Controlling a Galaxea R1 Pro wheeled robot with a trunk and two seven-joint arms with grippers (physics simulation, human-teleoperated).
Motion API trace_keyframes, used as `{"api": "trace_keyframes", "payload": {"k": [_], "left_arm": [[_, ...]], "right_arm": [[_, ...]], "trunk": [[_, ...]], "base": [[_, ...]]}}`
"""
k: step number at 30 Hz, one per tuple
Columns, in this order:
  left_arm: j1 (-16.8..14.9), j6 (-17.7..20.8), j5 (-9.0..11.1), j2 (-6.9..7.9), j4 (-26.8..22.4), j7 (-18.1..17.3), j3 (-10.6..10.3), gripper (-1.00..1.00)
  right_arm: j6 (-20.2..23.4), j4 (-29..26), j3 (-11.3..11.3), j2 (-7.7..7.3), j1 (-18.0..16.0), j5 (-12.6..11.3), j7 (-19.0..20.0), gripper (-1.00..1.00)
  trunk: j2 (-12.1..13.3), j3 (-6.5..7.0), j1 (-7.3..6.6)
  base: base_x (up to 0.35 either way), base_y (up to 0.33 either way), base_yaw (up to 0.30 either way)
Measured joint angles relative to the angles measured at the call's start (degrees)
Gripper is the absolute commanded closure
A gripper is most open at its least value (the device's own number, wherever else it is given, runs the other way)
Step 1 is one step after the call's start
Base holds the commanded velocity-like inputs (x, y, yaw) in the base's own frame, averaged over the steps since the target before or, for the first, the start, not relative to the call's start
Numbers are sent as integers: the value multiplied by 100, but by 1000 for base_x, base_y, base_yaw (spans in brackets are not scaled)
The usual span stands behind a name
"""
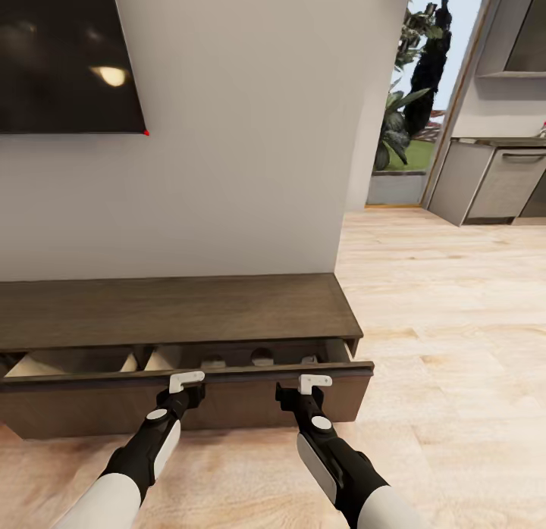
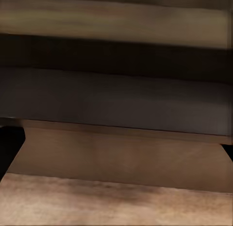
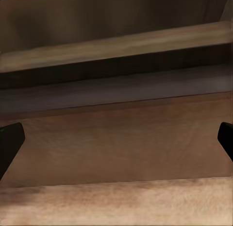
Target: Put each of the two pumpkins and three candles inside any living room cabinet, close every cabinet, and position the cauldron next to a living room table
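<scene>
- The wall (image 1: 243, 135) rises pale behind the unit, with a dark screen (image 1: 68, 55) mounted at its upper left showing a lamp's reflection.
- The wood floor (image 1: 455, 324) spreads to the right, towards a doorway with plants (image 1: 402, 112) and grey kitchen units (image 1: 493, 180).
- The cabinet (image 1: 174, 309) stands against the wall, long and low, its dark-brown top bare. Its drawer (image 1: 227, 374) is pulled partly out along the front edge, so the pale interior and its dividers show in a narrow gap.
- In that gap, towards the cabinet's right end, pale rounded shapes (image 1: 262, 357) sit inside the drawer; they are too hidden to tell whether they are the candles.
- The left gripper (image 1: 186, 382) is at the drawer front, left of the middle. In the left wrist view its dark fingertips (image 2: 10, 146) stand at the two edges of the frame, wide apart, with the drawer face (image 2: 116, 100) close ahead.
- The right gripper (image 1: 314, 383) is at the drawer front near the right end. In the right wrist view its fingertips (image 3: 9, 141) are likewise spread wide, nothing between them, facing the cabinet's front.
</scene>
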Motion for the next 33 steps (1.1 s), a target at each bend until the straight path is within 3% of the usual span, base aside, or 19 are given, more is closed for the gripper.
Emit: {"api": "trace_keyframes", "payload": {"k": [22, 33], "left_arm": [[0, -2, 0, 0, 0, -1, 0, -100], [-1, -11, -2, -1, -3, -8, -1, -100]], "right_arm": [[0, 0, 0, 0, 0, 0, 0, -100], [0, 0, 0, 0, 0, 0, 0, -100]], "trunk": [[0, 0, 0], [0, 0, 4]], "base": [[173, 0, 0], [-103, 0, 0]]}}
